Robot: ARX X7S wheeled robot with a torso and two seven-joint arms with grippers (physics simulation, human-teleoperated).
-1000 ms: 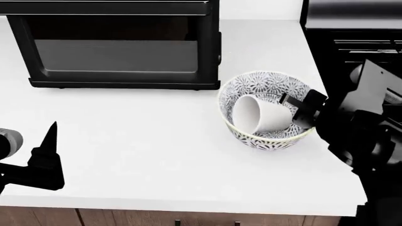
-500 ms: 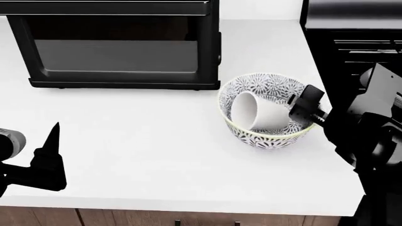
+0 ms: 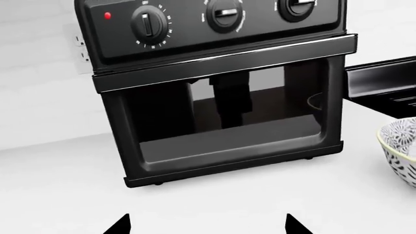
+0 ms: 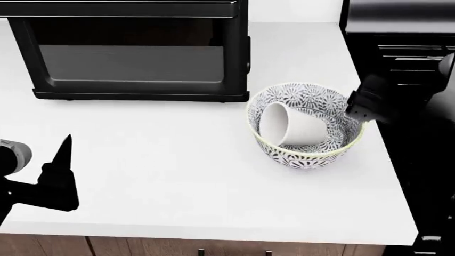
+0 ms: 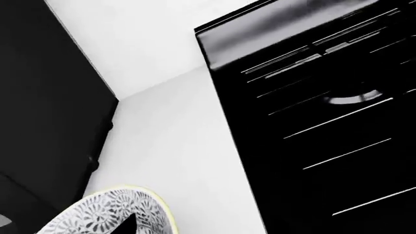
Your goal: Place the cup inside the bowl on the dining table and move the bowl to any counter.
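Note:
The patterned bowl stands on the white counter, near its right end. The white cup lies on its side inside the bowl, mouth toward the left. My right gripper hovers just beyond the bowl's right rim, open and holding nothing. In the right wrist view one fingertip shows over the bowl; the other is lost against the black stove. My left gripper hangs open over the counter's front left, far from the bowl. The dining table is out of view.
A black toaster oven stands at the back of the counter, left of the bowl. A black stove borders the counter's right edge. Brown cabinet fronts show below the front edge.
My right gripper has come off the bowl's right rim and moved up and to the right. The bowl and cup stay put. The left arm has barely shifted.

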